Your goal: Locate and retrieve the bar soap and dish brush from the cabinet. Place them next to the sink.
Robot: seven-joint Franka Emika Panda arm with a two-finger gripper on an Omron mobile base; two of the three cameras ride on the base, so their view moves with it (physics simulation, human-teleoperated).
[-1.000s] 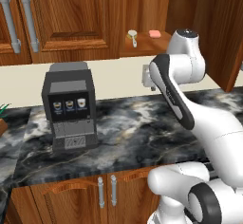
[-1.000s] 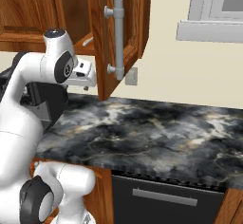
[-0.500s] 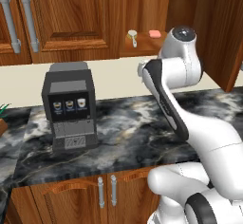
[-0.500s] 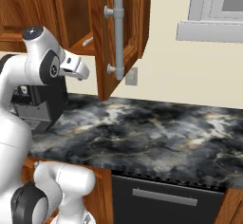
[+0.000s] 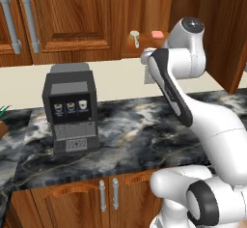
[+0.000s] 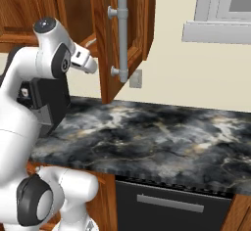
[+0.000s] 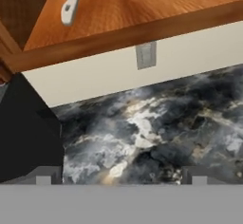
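Item: small flat pink bar soap beside cream-headed dish brush on reddish-brown wooden cabinet shelf. Two-finger gripper, jaws wide, empty, sits below shelf level; brush handle points toward it.

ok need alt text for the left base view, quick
A white robot arm reaches up toward an open wooden wall cabinet, where a dish brush and a pink bar soap lie on the shelf. Below, a dark coffee machine stands on a black marbled counter.
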